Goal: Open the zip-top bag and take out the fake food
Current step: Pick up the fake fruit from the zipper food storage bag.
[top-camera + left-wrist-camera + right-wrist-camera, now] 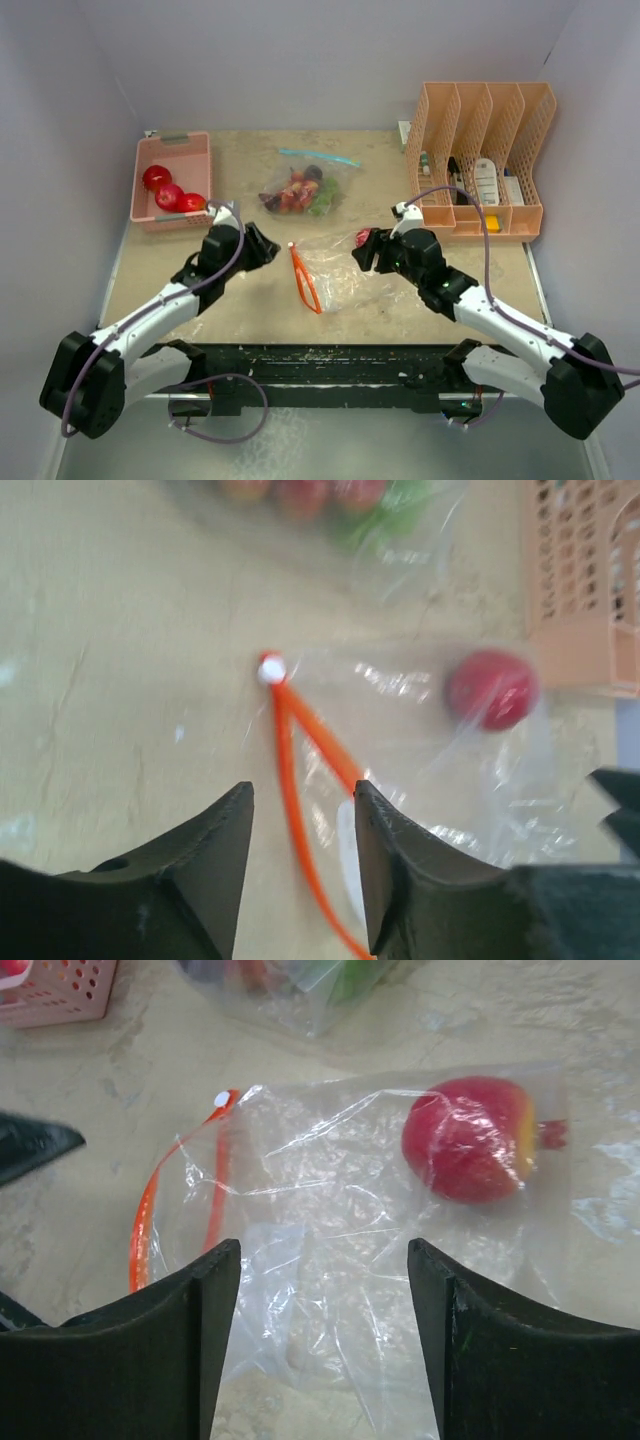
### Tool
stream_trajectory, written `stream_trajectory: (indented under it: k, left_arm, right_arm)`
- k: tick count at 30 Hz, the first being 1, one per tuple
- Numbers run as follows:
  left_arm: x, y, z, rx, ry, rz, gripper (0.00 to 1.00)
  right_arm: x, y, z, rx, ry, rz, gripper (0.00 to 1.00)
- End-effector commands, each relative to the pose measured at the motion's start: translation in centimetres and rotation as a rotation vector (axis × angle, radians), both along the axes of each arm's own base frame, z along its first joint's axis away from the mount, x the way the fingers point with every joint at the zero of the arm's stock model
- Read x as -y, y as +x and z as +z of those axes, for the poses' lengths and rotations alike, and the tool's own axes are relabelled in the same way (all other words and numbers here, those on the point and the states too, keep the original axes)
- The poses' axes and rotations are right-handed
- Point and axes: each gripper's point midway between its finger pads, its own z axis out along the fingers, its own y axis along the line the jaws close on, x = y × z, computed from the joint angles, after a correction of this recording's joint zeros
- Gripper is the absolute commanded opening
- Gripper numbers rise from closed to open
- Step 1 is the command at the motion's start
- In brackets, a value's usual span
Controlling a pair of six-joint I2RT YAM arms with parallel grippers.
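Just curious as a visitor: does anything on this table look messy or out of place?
Nothing is spilled or broken. The only untidy thing is the clear bag with the orange zip in the middle: it lies crumpled, its mouth gaping open, with one red fruit inside, away from the zip.

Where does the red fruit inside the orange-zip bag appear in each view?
Top external: the red fruit is just right of centre.
Left wrist: fruit at upper right, blurred.
Right wrist: fruit at upper right.
Shared landmark: the orange zip, left of the fruit in all three.
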Motion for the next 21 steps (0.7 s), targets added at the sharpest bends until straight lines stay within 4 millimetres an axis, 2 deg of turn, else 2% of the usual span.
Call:
stream_trajectory:
  k: [1, 5, 8, 14, 19, 21]
  left_arm:
    - [1.4, -3.2, -0.7, 0.009, -0.116, -0.027, 0.43]
    - [3.0, -5.6, -2.7, -0.038, -0.165, -0.082, 0.34]
    - [4.4, -6.4, -3.5, -0.051, -0.188, -0.129, 0.32]
    - [7.5, -6.8, -3.8, -0.066, -0.238, -0.207, 0.32]
    - [9.7, -6.9, -4.6, -0.078, -0.256, -0.249, 0.32]
    - [10.2, -6.8, -5.0, -0.086, -0.245, -0.253, 0.31]
  right_arm:
    - [3.4, 1.8, 3.3, 0.084, -0.085, -0.155, 0.72]
    - [4.8, 3.5, 2.1, 0.04, -0.13, -0.22, 0.72]
    - [5.0, 4.4, 0.4, -0.007, -0.117, -0.228, 0.64]
    - [5.9, 5.3, -2.4, -0.082, -0.089, -0.24, 0.62]
    - [6.6, 5.0, -4.6, -0.126, -0.073, -0.245, 0.65]
    - [6.5, 5.0, -5.4, -0.134, -0.034, -0.226, 0.63]
